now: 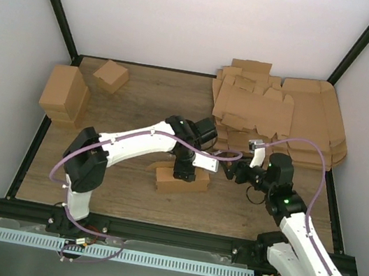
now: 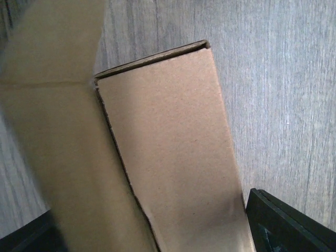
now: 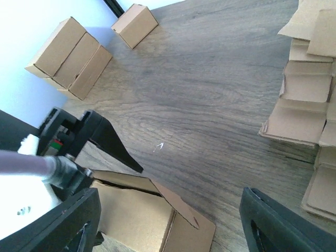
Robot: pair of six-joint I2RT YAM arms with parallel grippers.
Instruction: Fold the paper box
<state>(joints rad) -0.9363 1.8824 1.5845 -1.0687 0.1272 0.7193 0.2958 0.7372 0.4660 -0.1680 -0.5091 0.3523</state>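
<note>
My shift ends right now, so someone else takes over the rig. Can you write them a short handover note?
Left gripper: straddles the brown oblong cardboard box at centre; grip unclear.
Right gripper: open, empty, near the box's right end.
Done: body folded into box shape.
Left: long lid flap along the box's back side stands open; close it.
Flat cardboard blanks lie back right, finished brown boxes back left.
</note>
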